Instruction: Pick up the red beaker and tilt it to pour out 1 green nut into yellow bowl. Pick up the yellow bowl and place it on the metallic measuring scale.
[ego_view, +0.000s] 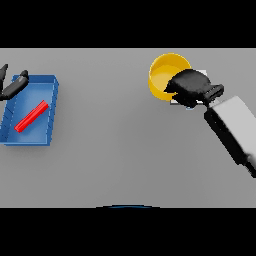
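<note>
The yellow bowl (165, 75) sits at the table's far right, its inside showing only yellow. My right hand (192, 86) is curled over the bowl's right rim, shut on it. Under the hand and bowl, only pale slivers of the metallic scale (202, 72) show. The rest of the scale is hidden. The red beaker (31, 116) lies on its side as a long red shape inside the blue tray (50, 107) at the left. My left hand (14, 87) is at the view's left edge, over the tray's far corner, with its fingers bent and apart. No green nut is visible.
The blue tray has raised walls and takes up the left side of the grey table. My right forearm (232, 130) slants in from the lower right towards the bowl.
</note>
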